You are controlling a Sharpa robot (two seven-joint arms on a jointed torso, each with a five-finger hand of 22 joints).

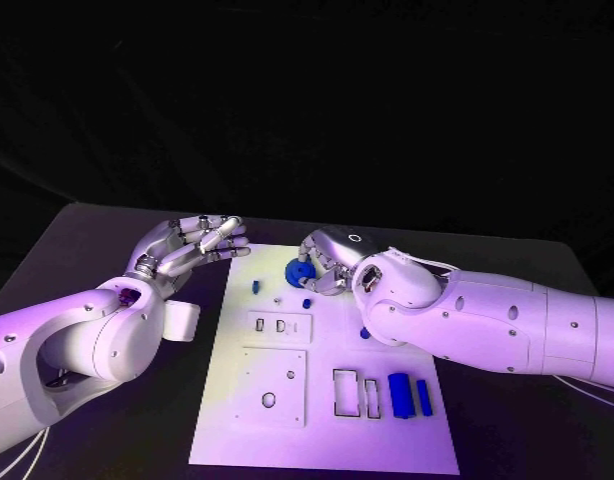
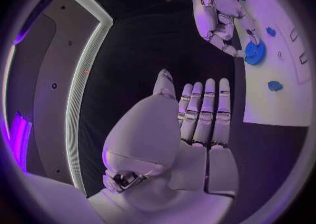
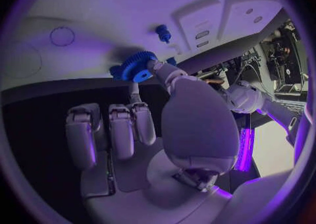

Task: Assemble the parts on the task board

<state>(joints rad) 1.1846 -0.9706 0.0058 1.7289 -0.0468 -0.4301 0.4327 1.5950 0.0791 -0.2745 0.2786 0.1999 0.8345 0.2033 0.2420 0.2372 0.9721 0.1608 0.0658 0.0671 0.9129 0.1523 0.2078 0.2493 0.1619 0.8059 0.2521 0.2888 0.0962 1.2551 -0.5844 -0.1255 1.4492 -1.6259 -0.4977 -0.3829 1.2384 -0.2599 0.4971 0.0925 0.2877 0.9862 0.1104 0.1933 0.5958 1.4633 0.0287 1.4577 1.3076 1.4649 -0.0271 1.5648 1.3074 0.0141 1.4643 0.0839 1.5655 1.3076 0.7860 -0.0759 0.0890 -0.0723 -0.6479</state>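
A black table [image 1: 538,300] lies under everything, against a dark backdrop [image 1: 307,100].

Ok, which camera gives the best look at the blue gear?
The right wrist view: the gear is close, its teeth plain, with the right hand pinching it over the board. The left wrist view shows it small, from the side. In the head view the hand partly hides it.

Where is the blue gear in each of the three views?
Head view: blue gear at the board's far end, under the right hand.
Left wrist view: gear at the right hand's fingertips, on the board.
Right wrist view: gear at the fingertips.
Shared landmark: the right hand.
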